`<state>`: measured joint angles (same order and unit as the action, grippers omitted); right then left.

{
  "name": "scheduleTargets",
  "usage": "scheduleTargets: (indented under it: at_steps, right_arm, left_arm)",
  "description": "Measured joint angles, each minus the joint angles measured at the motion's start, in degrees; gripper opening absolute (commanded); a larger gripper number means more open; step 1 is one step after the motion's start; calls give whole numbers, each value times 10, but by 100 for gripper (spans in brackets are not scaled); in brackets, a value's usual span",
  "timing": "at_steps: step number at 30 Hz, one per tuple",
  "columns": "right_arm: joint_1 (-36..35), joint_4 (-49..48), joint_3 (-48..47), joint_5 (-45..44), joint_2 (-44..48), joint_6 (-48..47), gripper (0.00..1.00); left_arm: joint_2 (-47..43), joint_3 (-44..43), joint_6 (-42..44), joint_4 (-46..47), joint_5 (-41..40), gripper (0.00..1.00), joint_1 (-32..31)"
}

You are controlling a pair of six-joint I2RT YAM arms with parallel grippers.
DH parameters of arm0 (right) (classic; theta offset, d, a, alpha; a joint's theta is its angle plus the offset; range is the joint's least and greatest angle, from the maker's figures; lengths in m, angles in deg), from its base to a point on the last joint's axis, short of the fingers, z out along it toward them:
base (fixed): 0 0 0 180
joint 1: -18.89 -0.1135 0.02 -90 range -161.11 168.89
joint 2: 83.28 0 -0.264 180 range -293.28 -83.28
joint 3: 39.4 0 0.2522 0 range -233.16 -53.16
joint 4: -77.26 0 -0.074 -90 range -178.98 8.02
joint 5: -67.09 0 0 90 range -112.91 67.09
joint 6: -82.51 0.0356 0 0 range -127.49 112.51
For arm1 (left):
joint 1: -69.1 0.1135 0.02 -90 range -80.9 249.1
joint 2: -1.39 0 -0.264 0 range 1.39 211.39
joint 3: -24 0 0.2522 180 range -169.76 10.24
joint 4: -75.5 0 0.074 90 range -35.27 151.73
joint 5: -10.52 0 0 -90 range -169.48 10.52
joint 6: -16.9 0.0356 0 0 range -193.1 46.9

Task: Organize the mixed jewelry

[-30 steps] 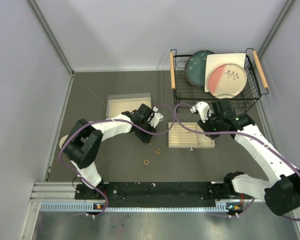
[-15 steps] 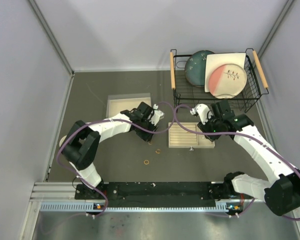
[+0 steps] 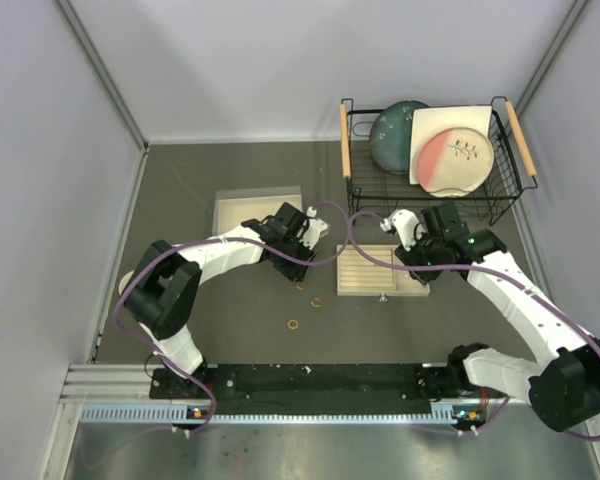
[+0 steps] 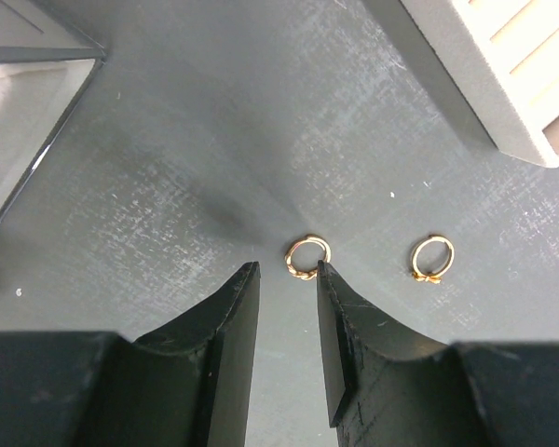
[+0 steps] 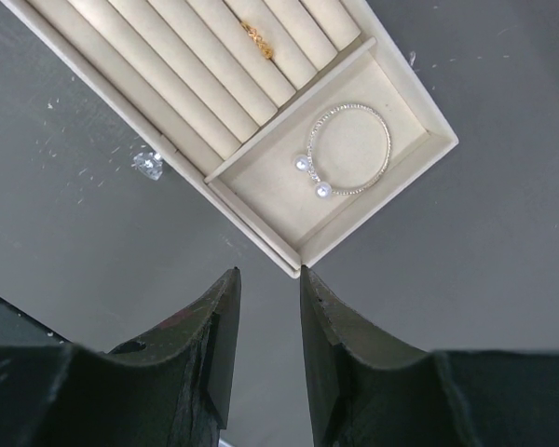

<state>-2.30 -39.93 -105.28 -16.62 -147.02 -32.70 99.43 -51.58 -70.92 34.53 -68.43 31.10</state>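
One ring (image 4: 306, 256), left gripper (image 4: 287, 272) shifted slightly (jaws apart)

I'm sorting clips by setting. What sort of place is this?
Likely a robotics lab cell: plain grey walls box in a dark table, and two arms are bolted to a rail at its near edge.

Lab test cell: plain panel walls (image 3: 40, 150), aluminium rail (image 3: 100, 385)

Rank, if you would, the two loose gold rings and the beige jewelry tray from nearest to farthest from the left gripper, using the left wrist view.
1. Twisted gold ring, just ahead of the left gripper, by its right fingertip.
2. Second gold ring, further off to the right.
3. Beige slotted jewelry tray, at the upper right corner.
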Motion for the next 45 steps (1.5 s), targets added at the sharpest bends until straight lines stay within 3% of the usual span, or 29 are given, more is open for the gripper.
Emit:
scheduleTargets:
  at_steps: [45]
  right_arm:
    - [0,-4,20,8,0,0,33]
  left_arm:
    - [29,0,-5,5,-50,31,-23]
